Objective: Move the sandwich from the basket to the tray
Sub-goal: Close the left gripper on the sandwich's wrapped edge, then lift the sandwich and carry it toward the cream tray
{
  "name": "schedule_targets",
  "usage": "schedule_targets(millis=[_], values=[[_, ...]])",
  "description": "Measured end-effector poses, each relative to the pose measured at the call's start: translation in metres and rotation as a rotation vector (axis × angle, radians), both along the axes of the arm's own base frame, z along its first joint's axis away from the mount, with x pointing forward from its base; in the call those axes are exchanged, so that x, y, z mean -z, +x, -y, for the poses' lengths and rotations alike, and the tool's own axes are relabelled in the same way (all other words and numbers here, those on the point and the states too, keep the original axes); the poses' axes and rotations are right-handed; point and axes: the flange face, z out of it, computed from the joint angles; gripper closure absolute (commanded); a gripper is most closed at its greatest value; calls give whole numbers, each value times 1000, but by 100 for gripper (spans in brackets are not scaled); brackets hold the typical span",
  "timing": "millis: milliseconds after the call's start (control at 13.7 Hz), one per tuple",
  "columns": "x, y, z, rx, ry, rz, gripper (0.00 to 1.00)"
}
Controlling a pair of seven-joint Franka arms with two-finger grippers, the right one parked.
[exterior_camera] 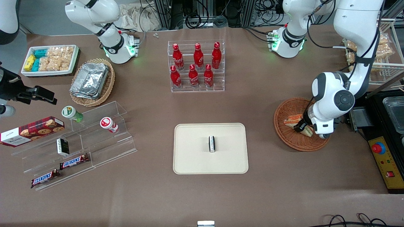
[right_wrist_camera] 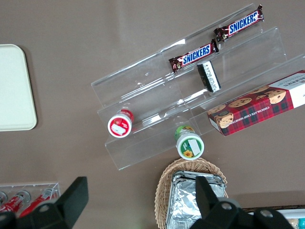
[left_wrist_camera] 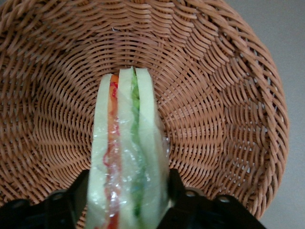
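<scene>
End effector clamped on the sandwich inside the basket

The end effector point(left_wrist_camera: 127, 200) sits low in the reddish-brown basket point(exterior_camera: 285, 108) toward the working arm's end of the counter point(exterior_camera: 151, 195), its fingers point(left_wrist_camera: 175, 183) pressed against both bread faces of the sandwich point(left_wrist_camera: 127, 157). The cream tray point(exterior_camera: 192, 160) lies well apart, carrying a small dark packet point(exterior_camera: 212, 143).

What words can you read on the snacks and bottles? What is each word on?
"SNICKERS": on two candy bars on the clear plastic shelf.
Cookie box: writing too small to read.
Red bottles: white script, too blurred to read.
Small item on the tray: label unreadable.
No words on the sandwich, which the gripper holds inside the basket.
</scene>
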Motion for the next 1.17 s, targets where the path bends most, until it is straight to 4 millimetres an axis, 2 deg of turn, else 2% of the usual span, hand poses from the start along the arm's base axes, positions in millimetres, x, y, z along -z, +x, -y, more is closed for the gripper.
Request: schedule_targets(millis=[146,292,438,583,729,802,948,1167], values=[[-5,3,1,2,-1,12,100],[-23,6,2,16,0,21,100],[-67,8,5,85,-1,-13,100],[-130,12,19,227,-14,-29,100],[-183,15,46,406,-59,-32,100],[-199,17,61,500,-86,-22,100],[-216,19,90,711,-136,11,100],[-217,13,143,895,-174,29,100]])
